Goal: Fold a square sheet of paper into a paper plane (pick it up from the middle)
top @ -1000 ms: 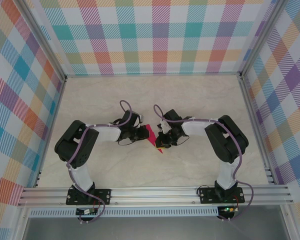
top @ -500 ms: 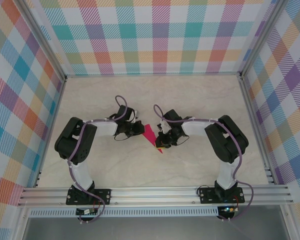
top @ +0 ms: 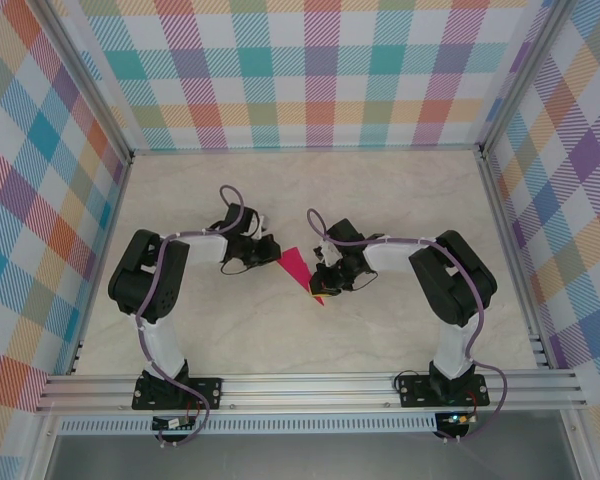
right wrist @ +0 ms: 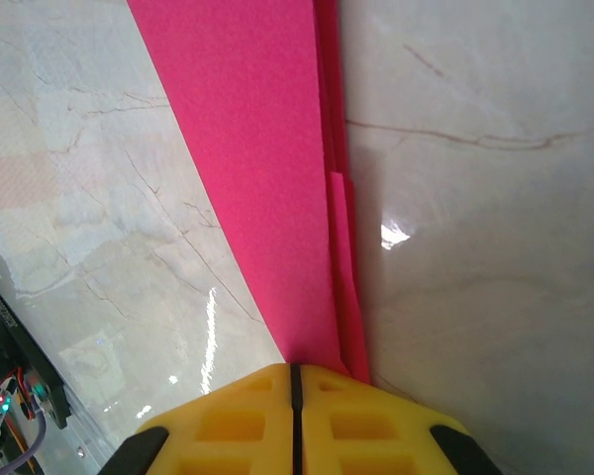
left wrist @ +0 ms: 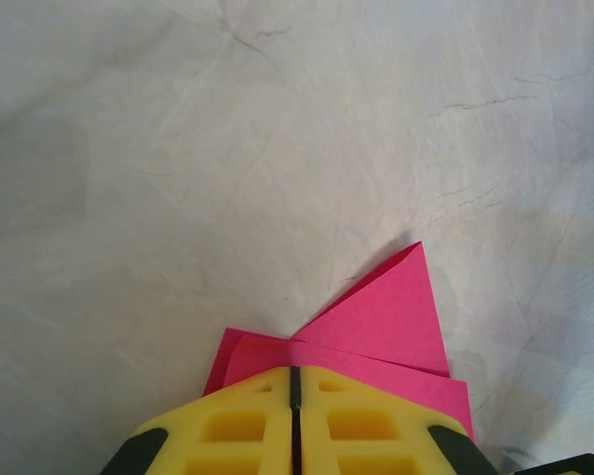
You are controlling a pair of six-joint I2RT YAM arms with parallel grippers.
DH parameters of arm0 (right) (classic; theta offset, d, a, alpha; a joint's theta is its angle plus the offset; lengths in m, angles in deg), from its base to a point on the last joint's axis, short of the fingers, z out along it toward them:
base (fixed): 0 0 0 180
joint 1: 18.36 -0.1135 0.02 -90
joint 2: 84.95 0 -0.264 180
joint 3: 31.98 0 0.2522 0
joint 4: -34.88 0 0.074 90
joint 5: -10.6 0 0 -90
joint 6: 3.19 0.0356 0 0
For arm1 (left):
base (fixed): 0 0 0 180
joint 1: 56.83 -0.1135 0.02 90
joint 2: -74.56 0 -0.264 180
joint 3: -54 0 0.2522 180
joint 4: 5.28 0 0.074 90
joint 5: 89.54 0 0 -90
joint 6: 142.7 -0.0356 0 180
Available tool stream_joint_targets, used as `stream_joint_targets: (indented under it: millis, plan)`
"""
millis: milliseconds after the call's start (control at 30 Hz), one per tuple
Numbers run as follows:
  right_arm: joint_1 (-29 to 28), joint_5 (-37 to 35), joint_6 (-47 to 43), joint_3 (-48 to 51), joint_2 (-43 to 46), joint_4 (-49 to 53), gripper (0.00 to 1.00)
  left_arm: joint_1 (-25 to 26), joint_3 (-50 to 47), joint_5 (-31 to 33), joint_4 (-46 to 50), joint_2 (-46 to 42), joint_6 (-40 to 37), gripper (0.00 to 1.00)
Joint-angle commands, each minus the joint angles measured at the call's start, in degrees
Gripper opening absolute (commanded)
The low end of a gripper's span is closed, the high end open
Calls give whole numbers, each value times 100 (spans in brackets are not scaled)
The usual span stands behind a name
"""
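The magenta-pink sheet of paper lies on the table between the two arms, folded into a pointed, layered shape. My left gripper is shut at its left corner. In the left wrist view the folded layers run under the closed yellow tips of that gripper. My right gripper is shut over the paper's near right end. From the right wrist, the paper stretches away as a long band from beneath the closed tips of the right gripper. Nothing shows clamped between either pair of fingers.
The pale marble-patterned tabletop is enclosed by plaid walls at the back and both sides. An aluminium rail carrying the arm bases runs along the near edge.
My left gripper has slid up and to the left along the paper, uncovering more of the pink triangle. The right gripper and the paper have stayed put.
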Motion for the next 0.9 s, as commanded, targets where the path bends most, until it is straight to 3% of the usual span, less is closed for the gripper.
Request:
stream_joint_targets:
  millis: [0, 267, 400, 633, 867]
  plan:
    - [-38, -577, -44, 316, -302, 689, 9, -492, 114, 1037, 306, 227, -213, 8]
    - [-38, -564, -45, 316, -322, 678, 9, -626, 497, 1122, 697, 7, -380, 8]
    - [-38, -522, -37, 307, -298, 678, 9, -551, 371, 709, 744, -550, -315, 9]
    - [-38, -512, -49, 307, -236, 709, 9, 60, -689, 845, 376, -1855, 362, 10]
    - [-38, -467, -18, 316, -260, 627, 9, 852, -1263, 852, -396, -2063, 1268, 9]
